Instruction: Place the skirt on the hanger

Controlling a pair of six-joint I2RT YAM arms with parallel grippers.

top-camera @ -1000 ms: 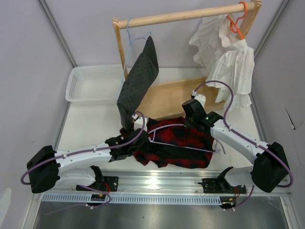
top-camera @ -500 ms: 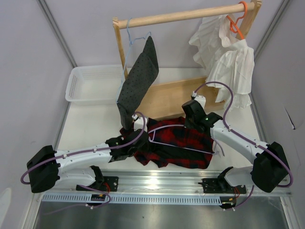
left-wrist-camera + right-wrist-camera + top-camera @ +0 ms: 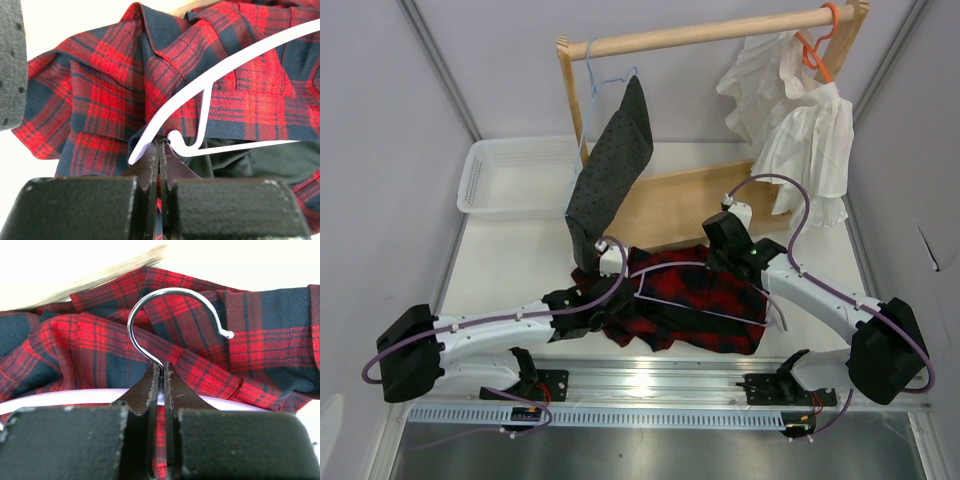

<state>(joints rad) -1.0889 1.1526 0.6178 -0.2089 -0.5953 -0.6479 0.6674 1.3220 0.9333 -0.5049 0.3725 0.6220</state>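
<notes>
Right gripper [image 3: 161, 367] is clamped shut on the neck of the hanger [image 3: 235, 70], just below its silver hook, which curls up free over the plaid. Gripping there pins the thin lilac frame flat on the cloth and keeps it from swivelling, so the other arm has a fixed thing to work against.

Left gripper [image 3: 159, 145] has its jaws pressed together at the hanger's near shoulder tip. They appear to pinch a fold of the skirt [image 3: 700, 330] right under that tip, though the wrist view is too tight to tell if the plastic is caught as well. A pinch at that spot would suit drawing the waist edge over the hanger's end.

The skirt lies rumpled on the table [image 3: 520, 260] between the two arms, with the hanger resting on top of it rather than threaded inside, so by my reading it is not hung yet.

Behind, a white basket [image 3: 472, 180] sits at the back left with nothing visible in it. The wooden rack [image 3: 710, 35] carries a dark speckled garment [image 3: 610, 170] on a light blue hanger [image 3: 595, 70] and a white ruffled garment [image 3: 800, 130] on an orange hanger [image 3: 820, 45]
</notes>
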